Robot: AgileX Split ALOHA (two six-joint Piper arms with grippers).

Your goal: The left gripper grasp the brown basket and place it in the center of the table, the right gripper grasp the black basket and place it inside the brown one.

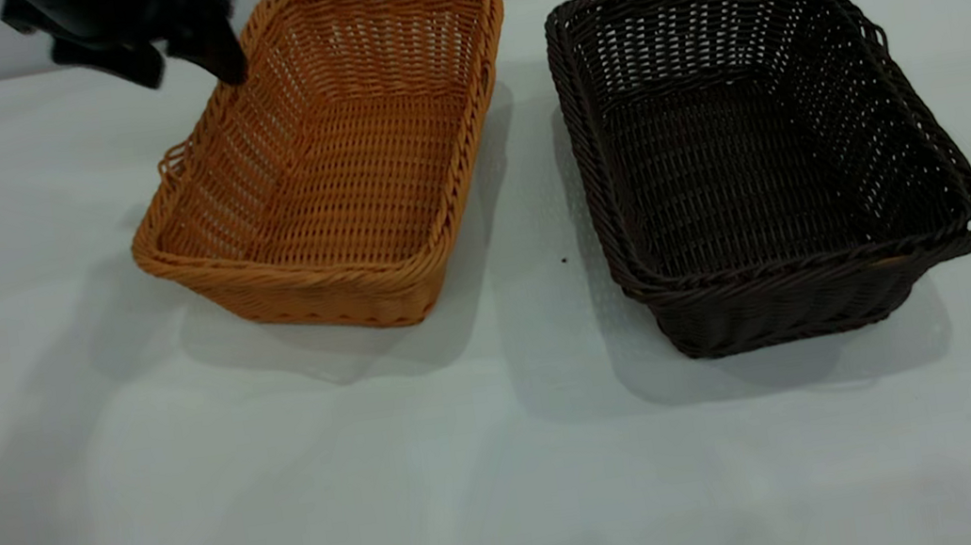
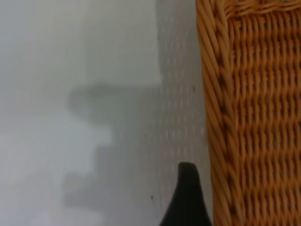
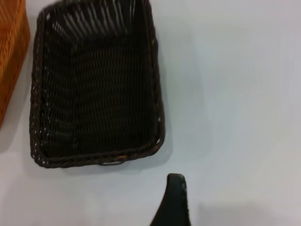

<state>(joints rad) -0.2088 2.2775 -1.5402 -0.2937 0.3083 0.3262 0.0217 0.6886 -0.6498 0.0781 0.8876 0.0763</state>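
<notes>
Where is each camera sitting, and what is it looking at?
Exterior view: outside the rig, looking down across the table at the brown basket and black basket; the left pincer shows at the brown basket's rim.
Left wrist view: looks down beside the brown basket's rim; one fingertip shows.
Right wrist view: high above the black basket; one fingertip shows.
All three views show the brown basket.
</notes>
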